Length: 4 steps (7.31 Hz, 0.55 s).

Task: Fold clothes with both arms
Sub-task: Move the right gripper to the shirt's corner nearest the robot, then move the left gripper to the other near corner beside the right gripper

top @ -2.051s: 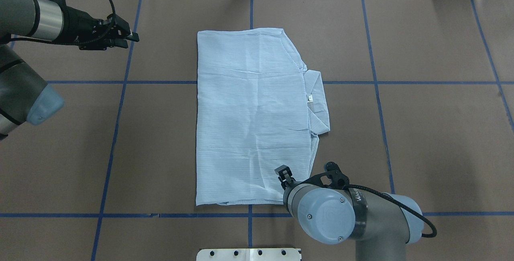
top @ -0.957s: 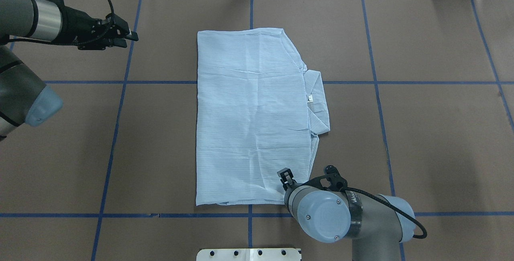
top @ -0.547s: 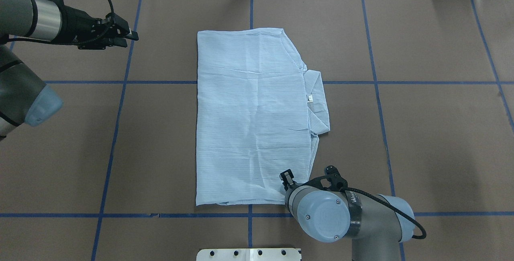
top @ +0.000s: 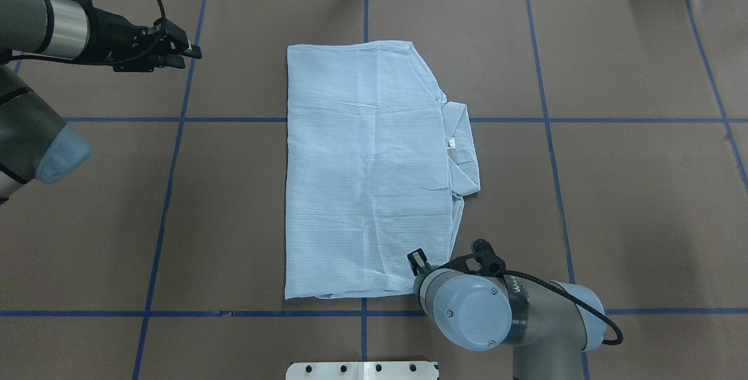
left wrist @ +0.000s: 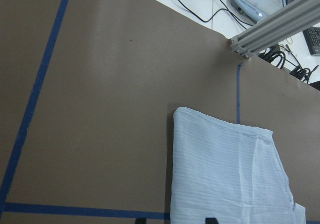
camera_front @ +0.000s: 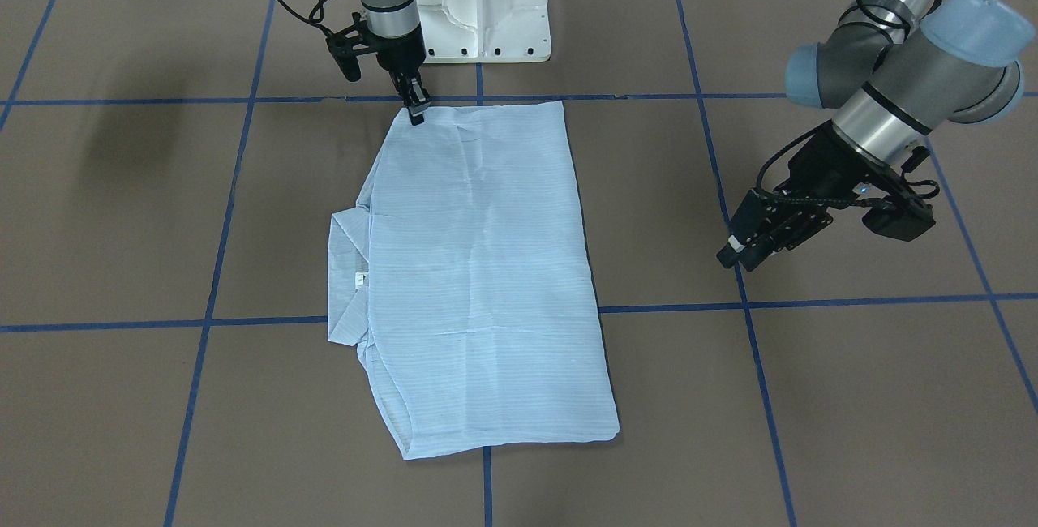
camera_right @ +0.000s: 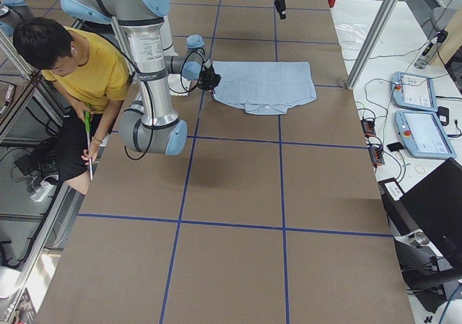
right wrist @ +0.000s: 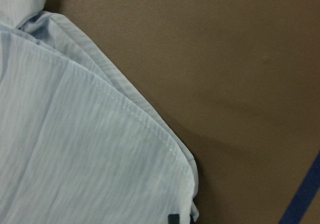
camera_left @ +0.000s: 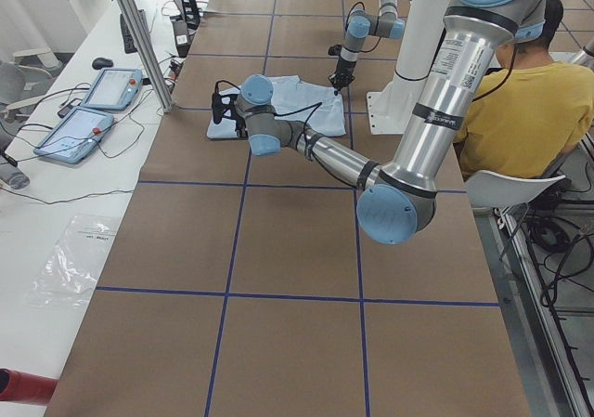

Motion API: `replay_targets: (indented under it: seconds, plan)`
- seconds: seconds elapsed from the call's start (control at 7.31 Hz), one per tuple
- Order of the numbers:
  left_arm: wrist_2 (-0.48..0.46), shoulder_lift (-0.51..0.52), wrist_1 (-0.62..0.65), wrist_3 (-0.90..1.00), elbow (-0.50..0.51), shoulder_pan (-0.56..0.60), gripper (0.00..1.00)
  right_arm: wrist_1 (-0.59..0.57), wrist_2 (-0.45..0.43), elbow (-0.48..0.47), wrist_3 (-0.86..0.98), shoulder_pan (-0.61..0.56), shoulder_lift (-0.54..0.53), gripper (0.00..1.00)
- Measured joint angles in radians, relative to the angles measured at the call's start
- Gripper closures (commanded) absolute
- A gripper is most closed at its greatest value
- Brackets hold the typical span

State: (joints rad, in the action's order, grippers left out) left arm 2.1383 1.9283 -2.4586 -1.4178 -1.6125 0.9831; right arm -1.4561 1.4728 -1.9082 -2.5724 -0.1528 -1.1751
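You are looking down on the light-blue striped shirt (top: 368, 169), which is lying folded into a long rectangle at the middle of the brown table (top: 613, 193), straddling one of the blue tape lines (top: 234, 120). Its collar (top: 461, 152) is poking out from the edge on the robot's right, with the small white neck tag (top: 451, 143) showing beside it. The right gripper (camera_front: 416, 112) is pointing straight down and touching the shirt's corner nearest the white pedestal (camera_front: 482, 0), on the collar side. Its jaws are standing close together there, but you cannot tell from these views whether they are pinching cloth or only resting on it. The left gripper (camera_front: 734, 255) is hovering over bare table well apart from the shirt, out beyond its far corner on the robot's left. It is angling toward the cloth, with its jaws partly open and holding nothing. A person in a yellow top (camera_right: 94, 71) is sitting behind the robot's base.
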Motion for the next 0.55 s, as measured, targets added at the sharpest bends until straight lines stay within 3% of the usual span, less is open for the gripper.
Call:
replay_targets:
  seconds: [0.55]
  plan:
    - [-0.005, -0.029, 0.001, -0.158, -0.06, -0.061, 0.5, -0.012, 0.021, -0.046, 0.002, -0.006, -0.002, 1.0]
